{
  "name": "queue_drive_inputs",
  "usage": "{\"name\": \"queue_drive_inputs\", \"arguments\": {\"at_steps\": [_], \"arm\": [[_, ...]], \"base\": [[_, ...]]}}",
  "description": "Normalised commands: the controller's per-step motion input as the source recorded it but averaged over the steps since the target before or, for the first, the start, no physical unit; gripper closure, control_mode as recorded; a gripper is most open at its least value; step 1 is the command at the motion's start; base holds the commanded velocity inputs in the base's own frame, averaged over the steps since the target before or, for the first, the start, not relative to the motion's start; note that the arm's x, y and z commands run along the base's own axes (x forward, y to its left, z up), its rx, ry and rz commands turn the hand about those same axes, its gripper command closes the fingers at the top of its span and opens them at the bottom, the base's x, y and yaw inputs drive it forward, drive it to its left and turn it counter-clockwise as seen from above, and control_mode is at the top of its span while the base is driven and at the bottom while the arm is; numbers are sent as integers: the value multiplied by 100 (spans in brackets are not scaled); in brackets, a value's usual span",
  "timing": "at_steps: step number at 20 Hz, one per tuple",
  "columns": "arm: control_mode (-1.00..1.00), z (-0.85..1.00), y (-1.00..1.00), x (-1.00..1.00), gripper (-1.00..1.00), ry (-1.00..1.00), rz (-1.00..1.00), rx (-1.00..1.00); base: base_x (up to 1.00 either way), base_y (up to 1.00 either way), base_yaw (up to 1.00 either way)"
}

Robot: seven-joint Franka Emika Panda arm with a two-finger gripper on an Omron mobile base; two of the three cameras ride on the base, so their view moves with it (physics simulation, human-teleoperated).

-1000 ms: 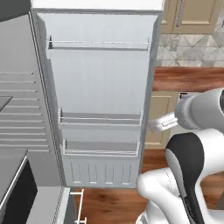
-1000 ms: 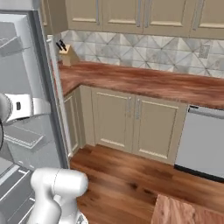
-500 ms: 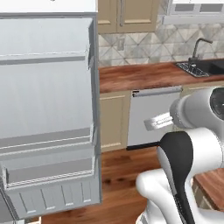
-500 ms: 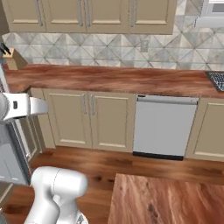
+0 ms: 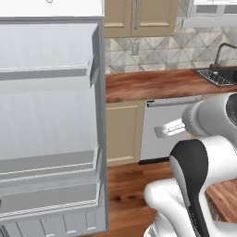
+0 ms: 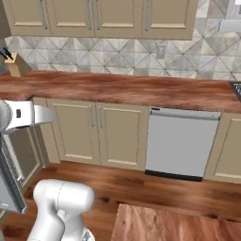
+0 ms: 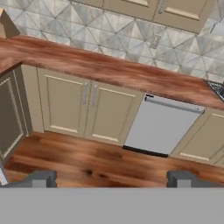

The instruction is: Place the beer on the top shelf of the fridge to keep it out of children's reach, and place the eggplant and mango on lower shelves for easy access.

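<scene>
The fridge point(image 5: 46, 115) fills the left of the left base view with its open door, whose grey inner side and railed bins face me. The beer, the eggplant, the mango, the top shelf and the lower shelves are out of view. My gripper point(image 7: 111, 179) is open, its two dark fingertips point(image 7: 40, 179) far apart with nothing between them. It points at the beige cabinets and the dishwasher point(image 7: 159, 127) across the wooden floor. In the left base view the gripper point(image 5: 167, 128) hangs in mid-air to the right of the fridge door.
A wooden counter point(image 6: 122, 89) runs along the tiled wall, with a knife block point(image 6: 14, 63) at its left end and a sink point(image 5: 217, 76) at the right. A wooden island top point(image 6: 174, 226) lies near the base. The floor between is open.
The whole picture has swung to the right as the base turned: the fridge door slid to the left and the counter, dishwasher and sink came into view. The gripper stays open.
</scene>
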Motion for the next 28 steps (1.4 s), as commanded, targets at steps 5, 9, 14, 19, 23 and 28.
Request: {"name": "queue_drive_inputs", "arguments": {"at_steps": [5,9,14,19,23,28], "arm": [[100,0,0,0,-100,0,0,0],[100,0,0,0,-100,0,0,0],[100,0,0,0,-100,0,0,0],[100,0,0,0,-100,0,0,0],[100,0,0,0,-100,0,0,0],[100,0,0,0,-100,0,0,0]], "base": [[100,0,35],[100,0,34],[100,0,38],[100,-3,55],[100,-3,70],[90,0,77]]}}
